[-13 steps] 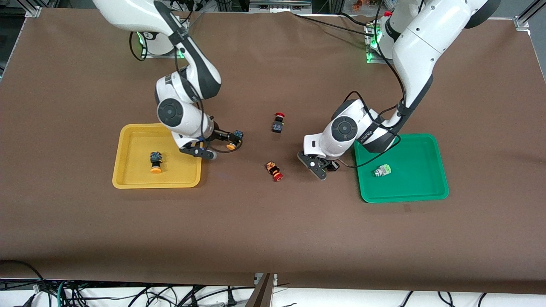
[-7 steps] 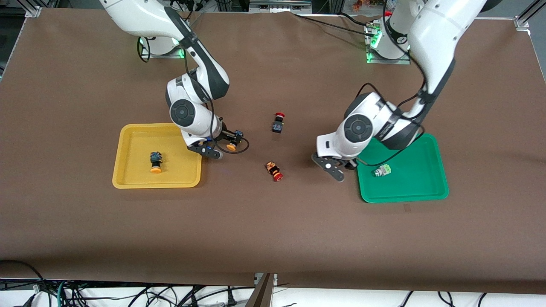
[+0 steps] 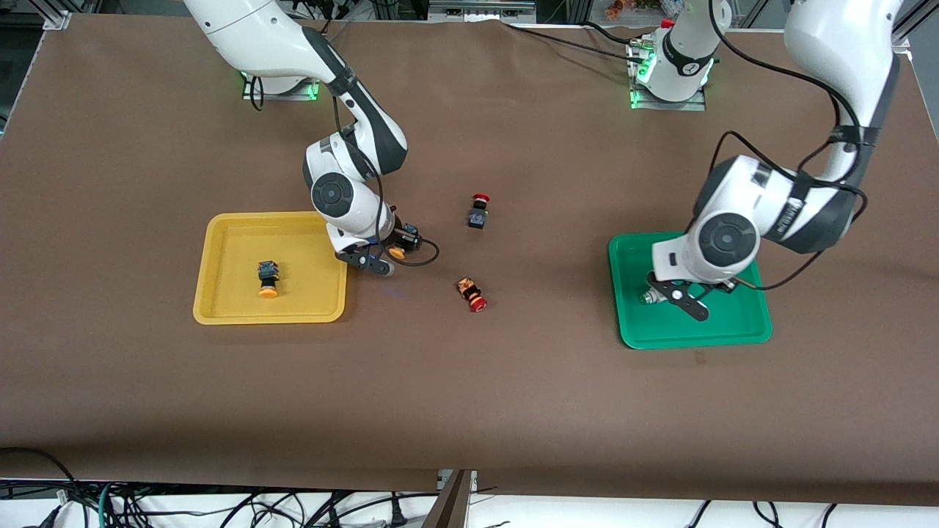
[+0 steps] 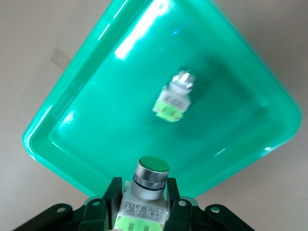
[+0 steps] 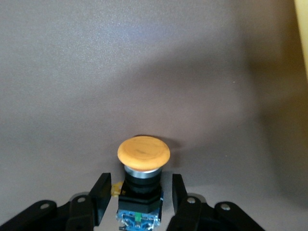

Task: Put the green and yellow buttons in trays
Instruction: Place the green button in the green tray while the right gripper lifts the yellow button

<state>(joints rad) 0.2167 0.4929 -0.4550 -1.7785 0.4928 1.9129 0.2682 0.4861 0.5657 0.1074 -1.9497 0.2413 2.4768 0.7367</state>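
In the front view the left arm's wrist hides most of the green button lying in the green tray (image 3: 748, 326); only its silver tip peeks out at about 9 o'clock of the left gripper (image 3: 689, 301). The left wrist view shows that lying green button (image 4: 173, 98) whole, though blurred, and its label cannot be read. The left gripper (image 4: 144, 202) hangs over the tray, clenched on a second green button (image 4: 147, 185), whose body sits between the fingers with the green cap pointing toward 12 o'clock; its body is cut off at the frame edge, and the small print on its white label is too fine to read.

The right gripper (image 3: 381, 253) is just beside the yellow tray (image 3: 220, 312), over the brown table (image 3: 469, 403). In the right wrist view its fingers (image 5: 98, 197) flank a yellow button (image 5: 143, 159) with a gap on either side, closing on it. Another yellow button (image 3: 268, 279) lies in the yellow tray. Two red buttons (image 3: 472, 293) lie mid-table.
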